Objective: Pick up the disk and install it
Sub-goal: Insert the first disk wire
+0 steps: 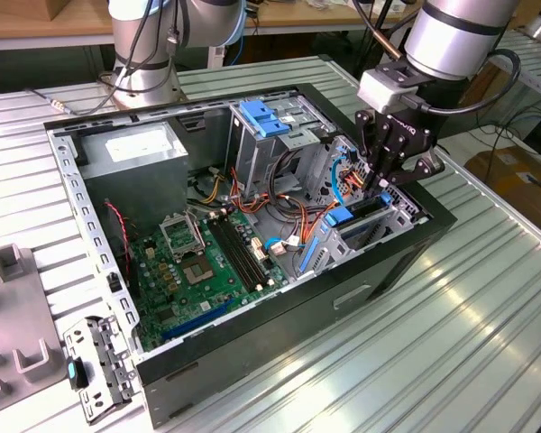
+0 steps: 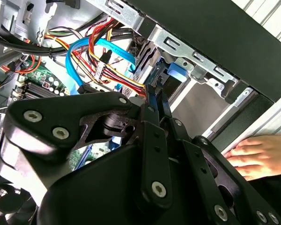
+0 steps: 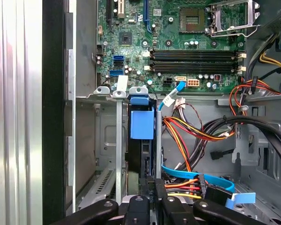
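One tool [image 1: 389, 171] is reaching into the open computer case [image 1: 252, 352], its fingers closed tight on the disk [image 3: 143, 124], which is standing on edge in the drive bay.

Counter [image 1: 487, 316]: ribbed metal, bright and reflective, smooth along the slats. Computer case [image 1: 279, 320]: outer walls matt black; inner frame bare grey sheet metal, dull, punched with holes. Motherboard [image 1: 207, 262]: green circuit board, slightly glossy. Disk [image 3: 141, 123]: dark body, with smooth bright blue plastic rails of satin finish. Cables [image 3: 192, 136]: glossy plastic insulation in red, orange, yellow and black; one flat light-blue cable [image 2: 77, 56], smooth. Gripper [image 2: 152, 101]: matt black links, apparently metal, with shiny silver screw heads. Arm casing [image 1: 460, 36]: smooth silver-grey, softly glossy.
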You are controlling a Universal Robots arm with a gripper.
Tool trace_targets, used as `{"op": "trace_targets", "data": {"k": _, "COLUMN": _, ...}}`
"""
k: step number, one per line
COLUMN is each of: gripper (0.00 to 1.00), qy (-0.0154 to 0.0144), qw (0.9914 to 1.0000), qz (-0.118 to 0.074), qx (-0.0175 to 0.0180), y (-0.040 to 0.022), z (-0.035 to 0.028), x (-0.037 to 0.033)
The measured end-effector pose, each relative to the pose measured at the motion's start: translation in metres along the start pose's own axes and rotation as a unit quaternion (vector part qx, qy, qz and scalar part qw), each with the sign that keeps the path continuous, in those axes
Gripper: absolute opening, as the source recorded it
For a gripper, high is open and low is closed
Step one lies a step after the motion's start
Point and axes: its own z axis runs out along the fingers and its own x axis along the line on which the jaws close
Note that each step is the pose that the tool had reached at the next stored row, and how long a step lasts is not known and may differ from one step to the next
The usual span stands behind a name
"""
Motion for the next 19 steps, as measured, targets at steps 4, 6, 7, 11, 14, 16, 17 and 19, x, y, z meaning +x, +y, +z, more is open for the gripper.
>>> {"op": "trace_targets", "data": {"k": 4, "gripper": 0.16, "qy": 0.0000, "qw": 1.00000, "qz": 0.000, "qx": 0.0000, "y": 0.0000, "z": 0.0000, "x": 0.0000}}
{"op": "trace_targets", "data": {"k": 6, "gripper": 0.16, "qy": 0.0000, "qw": 1.00000, "qz": 0.000, "qx": 0.0000, "y": 0.0001, "z": 0.0000, "x": 0.0000}}
{"op": "trace_targets", "data": {"k": 7, "gripper": 0.16, "qy": -0.0005, "qw": 1.00000, "qz": 0.000, "qx": 0.0000, "y": 0.0002, "z": 0.0001, "x": -0.0001}}
{"op": "trace_targets", "data": {"k": 11, "gripper": 0.16, "qy": -0.0006, "qw": 1.00000, "qz": 0.002, "qx": -0.0001, "y": 0.0003, "z": 0.0011, "x": -0.0001}}
{"op": "trace_targets", "data": {"k": 14, "gripper": 0.16, "qy": -0.0006, "qw": 0.99999, "qz": 0.005, "qx": -0.0002, "y": 0.0004, "z": 0.0029, "x": 0.0001}}
{"op": "trace_targets", "data": {"k": 16, "gripper": 0.16, "qy": -0.0005, "qw": 0.99996, "qz": 0.009, "qx": -0.0005, "y": 0.0001, "z": 0.0045, "x": 0.0004}}
{"op": "trace_targets", "data": {"k": 17, "gripper": 0.16, "qy": -0.0005, "qw": 0.99993, "qz": 0.012, "qx": -0.0007, "y": -0.0001, "z": 0.0048, "x": 0.0003}}
{"op": "trace_targets", "data": {"k": 19, "gripper": 0.16, "qy": -0.0006, "qw": 0.99985, "qz": 0.017, "qx": -0.0010, "y": -0.0007, "z": 0.0056, "x": 0.0006}}
